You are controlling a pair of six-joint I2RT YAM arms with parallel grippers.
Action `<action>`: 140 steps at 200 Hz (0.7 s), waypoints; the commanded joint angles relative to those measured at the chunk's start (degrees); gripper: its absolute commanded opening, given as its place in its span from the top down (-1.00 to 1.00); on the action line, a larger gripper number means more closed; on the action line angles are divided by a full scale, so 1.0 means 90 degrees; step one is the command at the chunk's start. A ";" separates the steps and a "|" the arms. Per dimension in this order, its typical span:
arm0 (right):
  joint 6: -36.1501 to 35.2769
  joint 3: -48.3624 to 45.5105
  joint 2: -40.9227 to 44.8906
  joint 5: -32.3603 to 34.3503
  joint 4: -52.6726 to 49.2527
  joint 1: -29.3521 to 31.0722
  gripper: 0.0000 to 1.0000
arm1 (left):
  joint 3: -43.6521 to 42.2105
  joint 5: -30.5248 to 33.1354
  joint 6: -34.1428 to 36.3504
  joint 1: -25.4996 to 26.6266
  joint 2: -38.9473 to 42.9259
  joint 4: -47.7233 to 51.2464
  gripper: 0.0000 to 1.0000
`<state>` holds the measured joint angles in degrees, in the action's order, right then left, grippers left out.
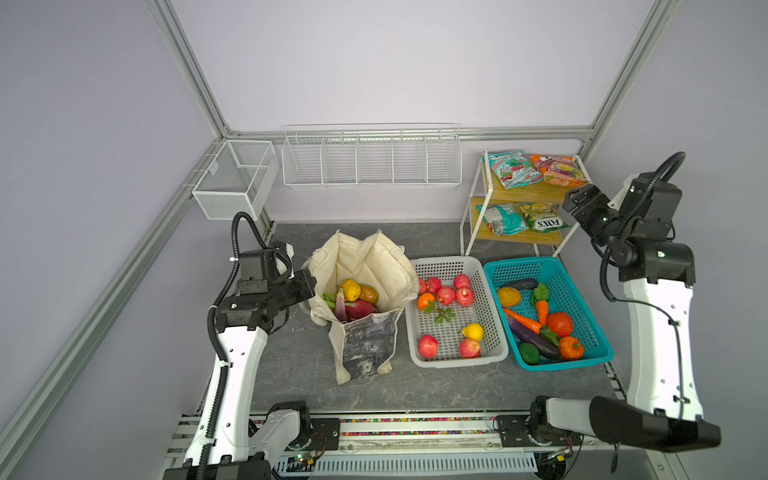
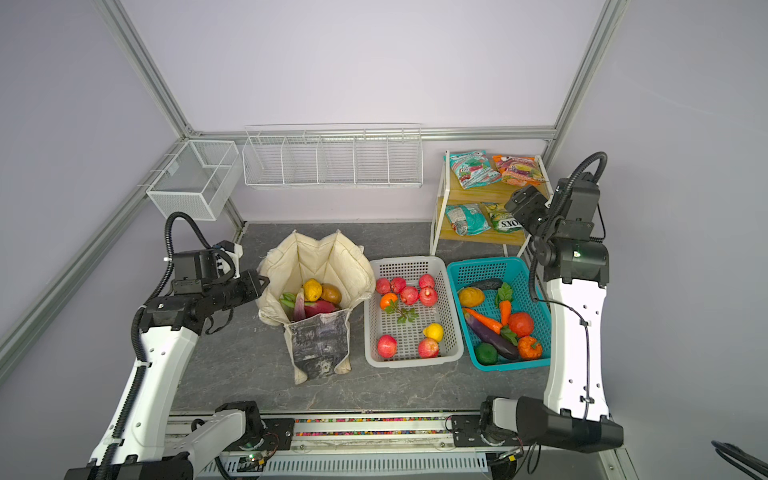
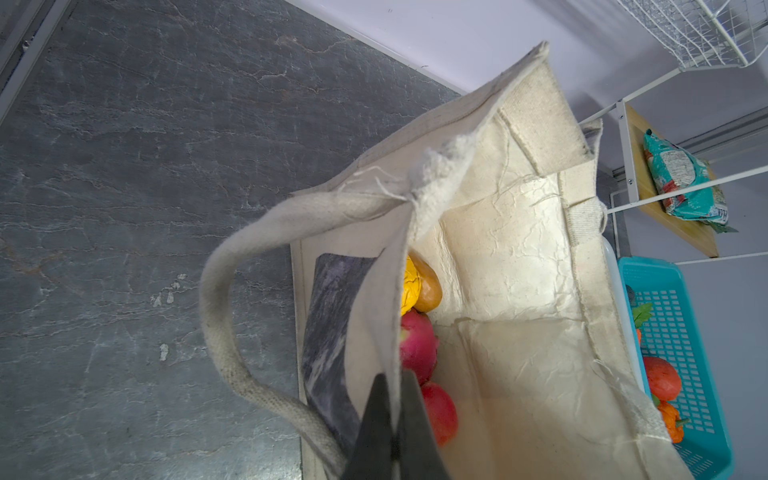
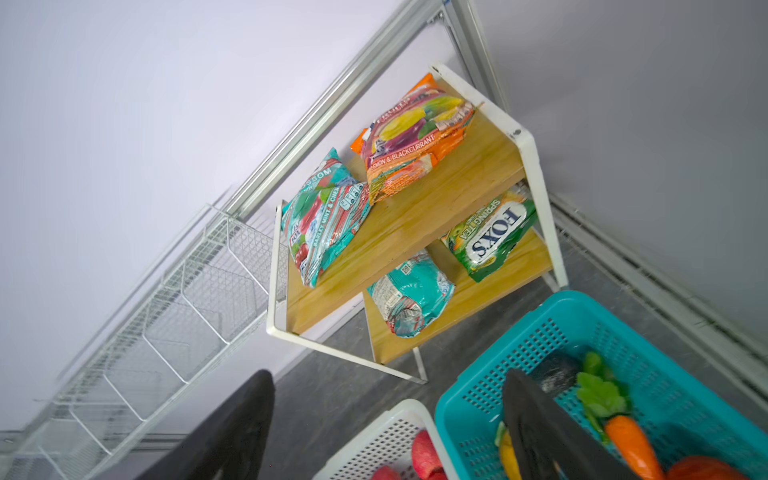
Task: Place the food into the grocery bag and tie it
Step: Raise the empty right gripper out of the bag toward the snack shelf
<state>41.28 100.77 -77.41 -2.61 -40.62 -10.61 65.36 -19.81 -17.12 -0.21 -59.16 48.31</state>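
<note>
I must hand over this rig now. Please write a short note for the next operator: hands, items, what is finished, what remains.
Left hand: shut on the rim of the cream canvas tote bag.
Right hand: open, empty, raised near the white-framed wooden shelf.
Done: yellow toy fruit, orange-brown toy fruit and pink dragon fruit lie inside the bag.
Left: likely a teal crinkly snack packet from the shelf, then tie the cream handles, not yet tied.

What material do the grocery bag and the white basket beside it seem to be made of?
The grocery bag looks like woven cream canvas, matte: frayed threads and coarse weave show at its rim. The white basket seems moulded plastic, smooth, slightly glossy, with regular rectangular perforations.
</note>
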 commanded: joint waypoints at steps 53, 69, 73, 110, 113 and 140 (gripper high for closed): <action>0.2000 -0.0227 -0.0894 -0.1877 0.1904 -0.0267 -0.57 | 0.0130 -0.0151 -0.0031 0.0032 -0.0078 -0.0232 1.00; 0.2061 -0.0170 -0.1009 -0.1872 0.1974 -0.0208 -0.51 | 0.0121 -0.0138 -0.0011 0.0030 -0.0091 -0.0241 1.00; 0.2069 -0.0139 -0.1056 -0.1876 0.1988 -0.0186 -0.50 | 0.0120 -0.0133 -0.0011 0.0033 -0.0091 -0.0247 1.00; 0.2078 0.0295 -0.1525 -0.1854 0.1978 0.0110 -0.38 | 0.0101 -0.0172 -0.0043 0.0030 -0.0113 -0.0310 1.00; 0.2077 0.0326 -0.1563 -0.1836 0.1966 0.0130 -0.37 | 0.0108 -0.0172 -0.0041 0.0033 -0.0106 -0.0310 1.00; 0.2126 0.0514 -0.1849 -0.1663 0.1960 0.0229 -0.35 | 0.0173 -0.0173 -0.0012 0.0033 -0.0098 -0.0235 1.00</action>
<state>58.70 103.59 -92.18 -18.28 -24.08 -9.17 65.36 -20.84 -17.34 -0.21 -59.92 47.05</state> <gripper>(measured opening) 0.679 0.047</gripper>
